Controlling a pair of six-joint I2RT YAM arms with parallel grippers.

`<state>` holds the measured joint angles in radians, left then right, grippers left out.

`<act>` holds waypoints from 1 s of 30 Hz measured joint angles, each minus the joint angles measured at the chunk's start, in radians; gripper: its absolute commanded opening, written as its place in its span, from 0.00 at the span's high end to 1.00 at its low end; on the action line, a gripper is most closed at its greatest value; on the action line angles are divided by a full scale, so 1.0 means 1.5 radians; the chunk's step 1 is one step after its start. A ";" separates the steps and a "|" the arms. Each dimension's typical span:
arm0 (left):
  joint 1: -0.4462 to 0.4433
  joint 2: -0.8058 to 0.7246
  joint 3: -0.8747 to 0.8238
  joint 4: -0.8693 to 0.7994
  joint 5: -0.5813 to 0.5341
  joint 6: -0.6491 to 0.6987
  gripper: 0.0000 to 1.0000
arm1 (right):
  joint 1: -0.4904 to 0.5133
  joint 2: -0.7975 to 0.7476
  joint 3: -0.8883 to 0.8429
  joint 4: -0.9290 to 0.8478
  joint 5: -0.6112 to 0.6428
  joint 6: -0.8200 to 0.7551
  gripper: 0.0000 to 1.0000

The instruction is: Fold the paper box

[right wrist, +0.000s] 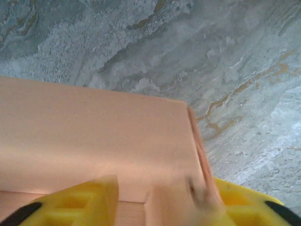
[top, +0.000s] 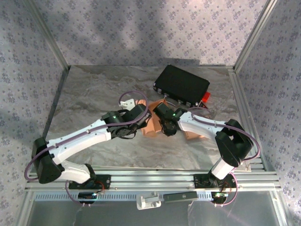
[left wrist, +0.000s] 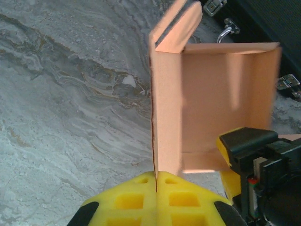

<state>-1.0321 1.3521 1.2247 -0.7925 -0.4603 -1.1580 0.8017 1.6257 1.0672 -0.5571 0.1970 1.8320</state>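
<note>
Salmon cardboard, part-folded into an open box (left wrist: pixel 221 94), mid-worktop (top: pixel 94 94) between the two wrists, just in front of a black case (top: pixel 183 84).

From the left wrist: one side wall upright and edge-on, running straight away from the camera. Back wall and far wall squared up behind it. Loose flap (left wrist: pixel 176 26) leaning off the top far corner.

Left jaws fully closed, yellow fingers (left wrist: pixel 134 200) pressed together on the near bottom edge of that upright wall, pinching it thin.

Right jaws about halfway apart, straddling another wall of the box from the opposite side. Card close against one yellow finger (right wrist: pixel 244 202), visible gap to the other. Reads as loose rather than clamped, but blurred there, so contact not certain.

Key relation: gripped wall in line with the left jaws and pointing away from them. Loose flap at its far top end, up and away from the left pinch. Box long axis hard to tell under the arms. Left arm (top: pixel 80 139) in from the left, right arm (top: pixel 202 125) in from the right, about equally near, wrists close together above the box.

Judged step: walls up, flaps not yet tucked, roughly midway.

Next move probably needs the left pinch as anchor while the freer right jaws go for the loose flap.

Risk: wall buckling, or box sliding toward the case if pushed without the anchor.
</note>
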 measured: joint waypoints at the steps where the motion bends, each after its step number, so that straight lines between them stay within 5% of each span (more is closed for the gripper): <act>1: 0.002 0.000 0.004 -0.003 0.002 0.009 1.00 | 0.002 -0.001 0.000 0.000 -0.002 0.004 0.39; 10: 0.069 0.018 0.073 -0.053 0.070 0.179 1.00 | 0.025 -0.109 0.009 -0.015 0.019 -0.050 0.35; 20: 0.185 0.088 0.214 -0.179 0.217 0.521 1.00 | -0.061 -0.218 0.012 0.031 0.011 -0.380 0.40; 30: 0.151 0.180 0.281 -0.275 0.195 0.820 1.00 | -0.089 -0.279 -0.083 0.041 -0.038 -0.641 0.46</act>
<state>-0.8062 1.6222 1.6463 -1.2049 -0.1680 0.0727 0.6682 1.2076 0.9432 -0.4957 0.1398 0.8707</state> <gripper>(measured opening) 0.045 0.553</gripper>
